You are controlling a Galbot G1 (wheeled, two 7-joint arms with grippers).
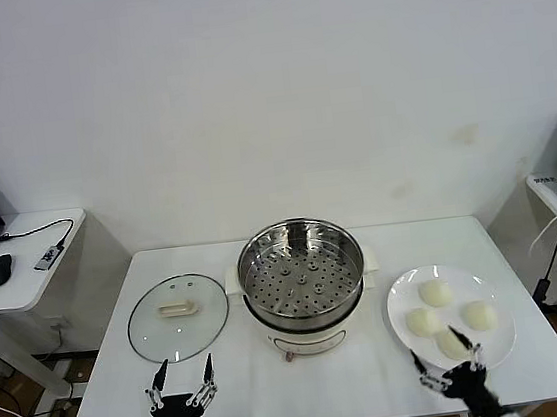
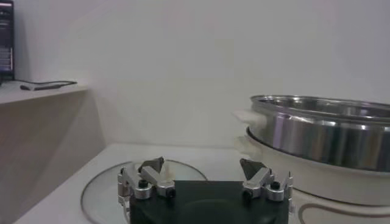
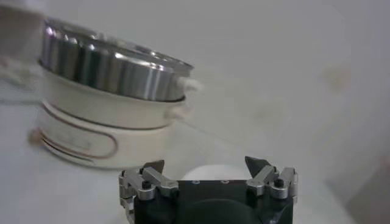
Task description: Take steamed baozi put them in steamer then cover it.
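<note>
- The steamer [image 1: 303,278], a shiny steel pot with a perforated tray on a white electric base, stands at the middle of the white table [image 1: 279,390]; its tray is bare, so no bun is loaded yet.
- Four cream-white baozi [image 1: 435,293] lie on a flat white plate [image 1: 400,300] at the steamer's 3 o'clock, just beside it but apart from its base.
- The glass lid [image 1: 178,317], with its cream handle up, lies flat on the table at the steamer's 9 o'clock.
- The right gripper [image 1: 448,360] hangs at the plate's 6 o'clock edge, well above the nearest bun, claw spread wide and holding nothing; the right wrist view shows only a sliver of white between the fingers.
- The left gripper [image 1: 181,384] waits at the lid's 6 o'clock, near its rim, claw wide and empty.
- The step in hand looks like the first pick. To do it well:
  - centre the open claw over one bun, the nearest being the likeliest, so the fingers straddle it and do not nudge its neighbours;
  - close gently, since a soft bun may dent or slip;
  - lift clear of the pot's raised rim before crossing toward 9 o'clock, then set it near the tray's far side to leave room for the others.
</note>
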